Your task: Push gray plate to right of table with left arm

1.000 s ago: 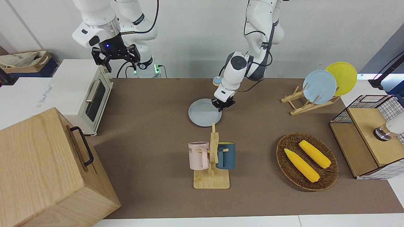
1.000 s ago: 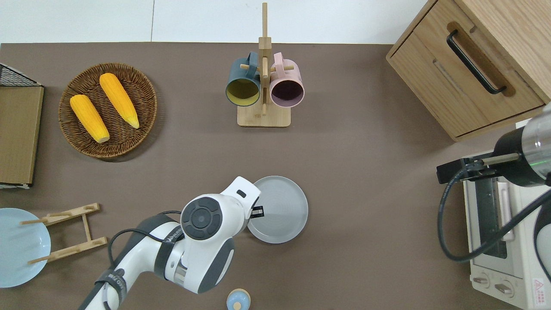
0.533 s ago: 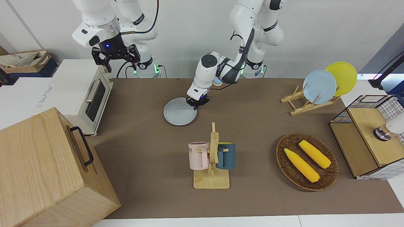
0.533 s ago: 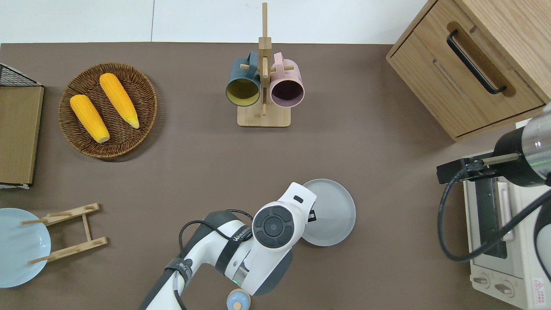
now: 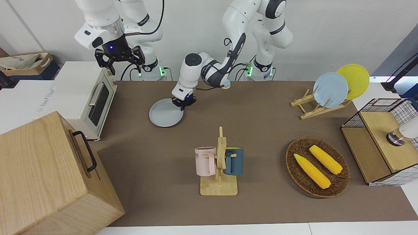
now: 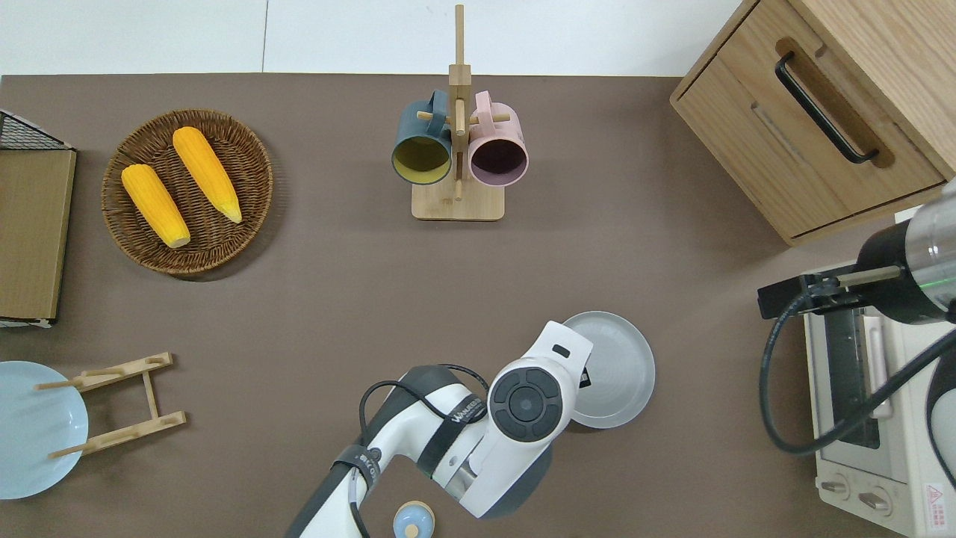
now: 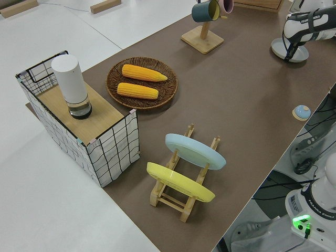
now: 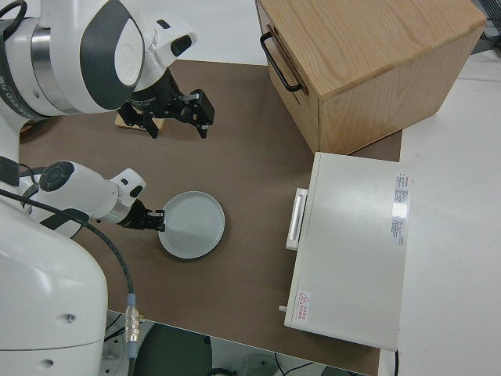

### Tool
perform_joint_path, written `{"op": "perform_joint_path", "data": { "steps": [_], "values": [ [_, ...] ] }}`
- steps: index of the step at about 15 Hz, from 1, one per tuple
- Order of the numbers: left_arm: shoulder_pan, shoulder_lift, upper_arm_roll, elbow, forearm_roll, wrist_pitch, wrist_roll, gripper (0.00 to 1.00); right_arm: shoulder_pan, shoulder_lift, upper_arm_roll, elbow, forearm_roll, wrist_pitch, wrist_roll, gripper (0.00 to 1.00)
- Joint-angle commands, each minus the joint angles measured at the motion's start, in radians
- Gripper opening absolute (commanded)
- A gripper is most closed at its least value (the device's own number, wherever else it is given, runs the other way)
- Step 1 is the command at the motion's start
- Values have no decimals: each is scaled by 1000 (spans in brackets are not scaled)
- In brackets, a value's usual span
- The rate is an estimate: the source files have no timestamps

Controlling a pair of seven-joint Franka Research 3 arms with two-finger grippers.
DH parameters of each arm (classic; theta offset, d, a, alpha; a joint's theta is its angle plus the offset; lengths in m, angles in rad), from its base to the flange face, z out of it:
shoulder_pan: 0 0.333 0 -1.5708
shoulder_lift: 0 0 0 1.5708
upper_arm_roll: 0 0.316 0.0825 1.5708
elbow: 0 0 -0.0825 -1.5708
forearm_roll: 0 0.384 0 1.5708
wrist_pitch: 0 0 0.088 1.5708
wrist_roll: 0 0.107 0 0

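On the gray plate point(image 8: 192, 225) rim, left pincer point(image 8: 156, 222) (overhead: hidden under wrist).

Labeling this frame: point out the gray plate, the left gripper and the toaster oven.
gray plate point(image 6: 616, 370): overhead view, bare middle.
left gripper point(image 5: 183, 102): front view, between fingertips at plate's rim.
toaster oven point(image 8: 356, 247): right side view, white top.

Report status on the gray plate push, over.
Left gripper down at gray plate rim, on the left arm's side. Plate flat on table, short of white toaster oven. Nothing between them. Right arm parked.
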Motion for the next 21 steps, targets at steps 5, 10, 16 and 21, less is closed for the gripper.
{"op": "perform_joint_path", "data": {
  "steps": [5, 10, 16, 21],
  "values": [
    [-4, 31, 21, 70, 36, -12, -43, 991, -11, -8, 4, -1, 8, -12, -3, 983],
    [76, -82, 29, 19, 25, -191, 175, 991, -11, -8, 4, -1, 8, -12, -3, 983],
    [192, -210, 29, -83, 25, -277, 363, 991, -11, -8, 4, -1, 8, -12, -3, 983],
    [371, -312, 29, -85, 23, -456, 602, 993, -11, -8, 6, -1, 8, -12, -3, 983]
  ]
}}
